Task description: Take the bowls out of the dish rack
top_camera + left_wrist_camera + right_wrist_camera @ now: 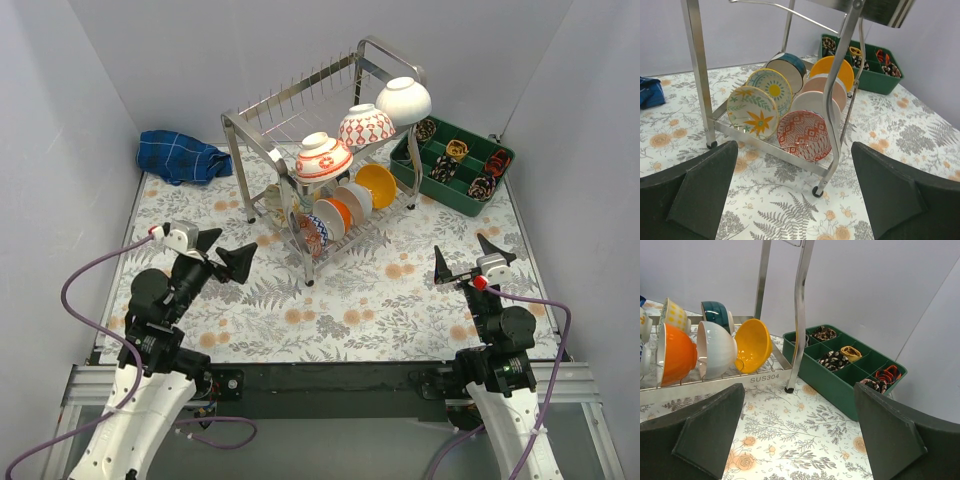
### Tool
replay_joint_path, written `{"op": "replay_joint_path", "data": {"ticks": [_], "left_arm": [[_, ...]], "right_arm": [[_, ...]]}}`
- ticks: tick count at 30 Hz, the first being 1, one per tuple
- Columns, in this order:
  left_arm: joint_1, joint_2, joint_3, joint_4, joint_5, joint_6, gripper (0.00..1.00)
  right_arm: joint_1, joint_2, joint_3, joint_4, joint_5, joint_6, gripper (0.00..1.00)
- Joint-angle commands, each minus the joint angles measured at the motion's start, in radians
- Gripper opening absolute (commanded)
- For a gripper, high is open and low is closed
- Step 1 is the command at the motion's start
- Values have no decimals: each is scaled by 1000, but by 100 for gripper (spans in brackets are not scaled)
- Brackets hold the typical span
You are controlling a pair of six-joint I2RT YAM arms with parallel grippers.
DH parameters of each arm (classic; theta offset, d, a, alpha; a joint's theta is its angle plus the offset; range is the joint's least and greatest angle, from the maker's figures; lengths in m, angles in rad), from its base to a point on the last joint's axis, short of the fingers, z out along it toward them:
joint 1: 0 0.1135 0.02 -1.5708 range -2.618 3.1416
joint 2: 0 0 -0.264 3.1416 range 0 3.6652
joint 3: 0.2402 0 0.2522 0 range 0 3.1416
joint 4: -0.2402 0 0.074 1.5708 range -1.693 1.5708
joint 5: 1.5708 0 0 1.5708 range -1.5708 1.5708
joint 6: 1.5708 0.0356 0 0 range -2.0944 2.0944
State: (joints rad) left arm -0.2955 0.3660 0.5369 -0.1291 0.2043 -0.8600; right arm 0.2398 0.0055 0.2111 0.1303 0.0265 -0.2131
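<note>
The steel dish rack (243, 175) stands at the back middle of the table. On its top tier sit two red-and-white bowls (322, 157) and a white bowl (404, 100), upside down. Its lower tier holds several bowls on edge, among them a yellow one (377, 185) and a blue patterned one (312, 232). My left gripper (228, 252) is open and empty, left of the rack's near end; its wrist view faces a red patterned bowl (804, 135). My right gripper (465, 258) is open and empty, right of the rack; its wrist view shows orange (675, 352), white (717, 350) and yellow (754, 345) bowls.
A green divided tray (445, 197) with small items stands right of the rack, also in the right wrist view (840, 385). A blue cloth (182, 157) lies at the back left. Grey walls close in the table on three sides.
</note>
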Motion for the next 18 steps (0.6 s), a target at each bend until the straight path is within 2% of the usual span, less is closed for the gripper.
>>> {"op": "replay_joint_path", "data": {"ticks": [1, 6, 11, 18], "left_arm": [[7, 45, 119, -40, 73, 70, 98], [7, 140, 270, -118, 190, 163, 98], [9, 330, 516, -233, 253, 284, 98], [7, 594, 848, -371, 411, 438, 98]], "right_arm": [[9, -188, 1, 28, 10, 1, 99], [10, -157, 2, 28, 9, 3, 99], [18, -124, 2, 28, 7, 9, 99], [24, -88, 8, 17, 6, 11, 98]]}}
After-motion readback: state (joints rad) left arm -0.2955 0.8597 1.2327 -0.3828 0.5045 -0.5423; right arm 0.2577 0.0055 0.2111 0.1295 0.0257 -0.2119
